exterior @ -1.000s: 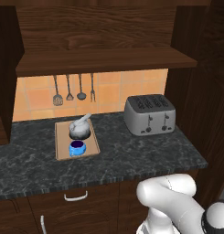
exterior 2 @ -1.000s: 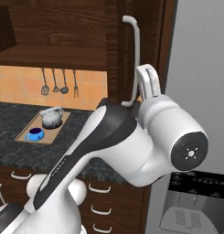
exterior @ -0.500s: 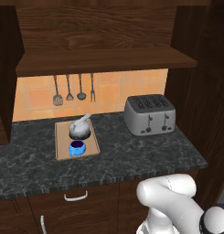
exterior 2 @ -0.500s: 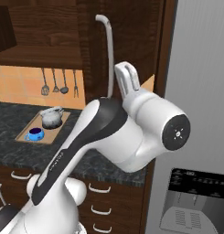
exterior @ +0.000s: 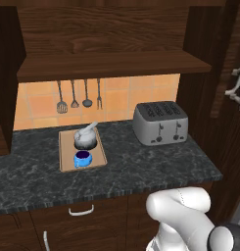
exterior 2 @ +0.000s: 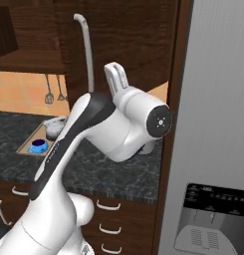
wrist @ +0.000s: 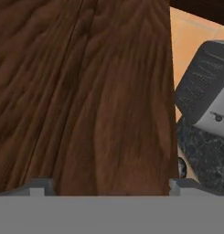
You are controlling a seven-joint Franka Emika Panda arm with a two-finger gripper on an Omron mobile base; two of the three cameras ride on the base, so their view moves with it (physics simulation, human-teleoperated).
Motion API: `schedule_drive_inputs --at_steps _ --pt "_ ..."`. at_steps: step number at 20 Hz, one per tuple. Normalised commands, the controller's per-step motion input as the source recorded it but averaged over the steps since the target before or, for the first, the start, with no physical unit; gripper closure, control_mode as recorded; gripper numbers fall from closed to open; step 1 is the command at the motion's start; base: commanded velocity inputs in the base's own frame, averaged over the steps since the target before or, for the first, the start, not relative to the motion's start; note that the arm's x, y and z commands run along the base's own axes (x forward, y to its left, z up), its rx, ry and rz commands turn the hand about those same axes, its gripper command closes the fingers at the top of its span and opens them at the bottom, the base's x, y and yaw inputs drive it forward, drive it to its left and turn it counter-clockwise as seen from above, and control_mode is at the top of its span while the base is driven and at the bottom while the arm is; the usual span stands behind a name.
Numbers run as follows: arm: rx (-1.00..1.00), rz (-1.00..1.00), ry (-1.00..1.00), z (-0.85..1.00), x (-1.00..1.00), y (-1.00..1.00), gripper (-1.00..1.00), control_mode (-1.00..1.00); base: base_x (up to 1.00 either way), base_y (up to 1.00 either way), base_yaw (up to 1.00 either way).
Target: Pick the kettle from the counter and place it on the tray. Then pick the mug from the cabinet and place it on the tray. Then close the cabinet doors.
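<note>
Kettle (exterior: 85, 137) and blue mug (exterior: 82, 159) both on tray (exterior: 98, 158), at 9 o'clock from toaster (exterior: 158, 122) on worktop (exterior: 141, 164). Door-closing step in hand. Jaws wide open, empty, facing right cabinet door (wrist: 86, 91). Next: push door shut.

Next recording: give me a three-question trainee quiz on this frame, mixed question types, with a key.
1. True or false: the mug sits on the tray in front of the kettle.
2. Multiple choice: what stands on the counter to the right of the tray? A) a blender B) a toaster C) a pot
3. Fill in: the gripper faces a cabinet door with its jaws ____.

Key: 1 true; 2 B; 3 open
</note>
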Motion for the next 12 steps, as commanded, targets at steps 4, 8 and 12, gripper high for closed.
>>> schedule_drive_inputs --at_steps 4,8,12 --pt "0.00 0.08 -0.01 -0.09 0.62 0.68 -1.00 -1.00 0.00 0.00 0.00" --pt "0.02 0.10 0.00 -0.04 0.82 0.64 -1.00 -1.00 0.00 0.00 0.00" --pt "0.02 0.04 0.00 -0.01 0.99 0.58 -1.00 -1.00 0.00 0.00 0.00"
